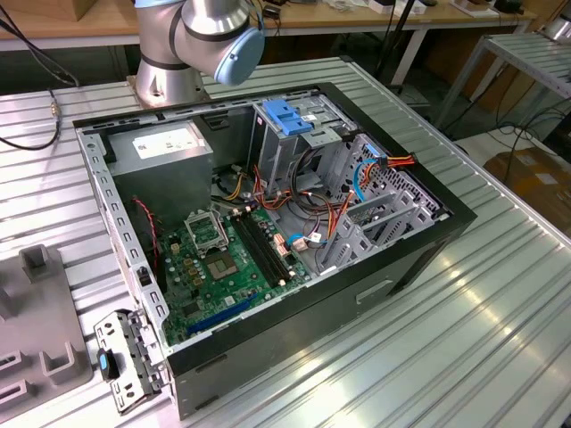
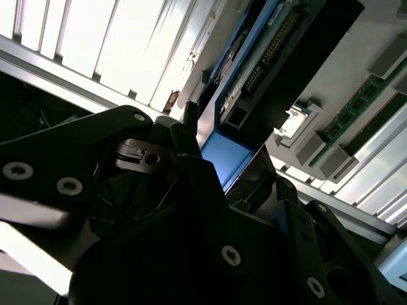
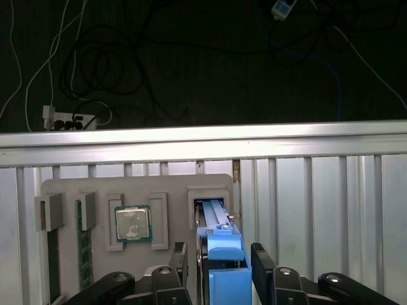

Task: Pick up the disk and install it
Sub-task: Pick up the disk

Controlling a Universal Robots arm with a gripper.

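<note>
The disk stands on edge in a slot of the grey tray. The slot is at the tray corner next to the table edge rail. Its blue carrier frame faces the camera in the first wrist view, and the lower end looks seated in the slot, so it is not yet lifted. In the second wrist view the disk shows its blue frame and the circuit-board side with a connector row.

The gripper straddles the disk. The fingers are set narrow, one on each flat side, but not yet clamped on the carrier. One pad touches the blue plastic. A thin dark sliver shows at the other, so the grip is not yet closed.

Also in the tray are a processor chip just beside the disk slot and memory sticks toward the far end.

Step in hand, as I judge it, is the pick-up, with the grasp not yet made at the tray and install not begun. In the exterior view the open computer case lies mid-table, and the drive cage with blue handle is at its far side near the arm.

The next move calls for closing the fingers on the disk, then a straight pull along the slot, with no tilt, so the carrier does not bind on the slot walls.
</note>
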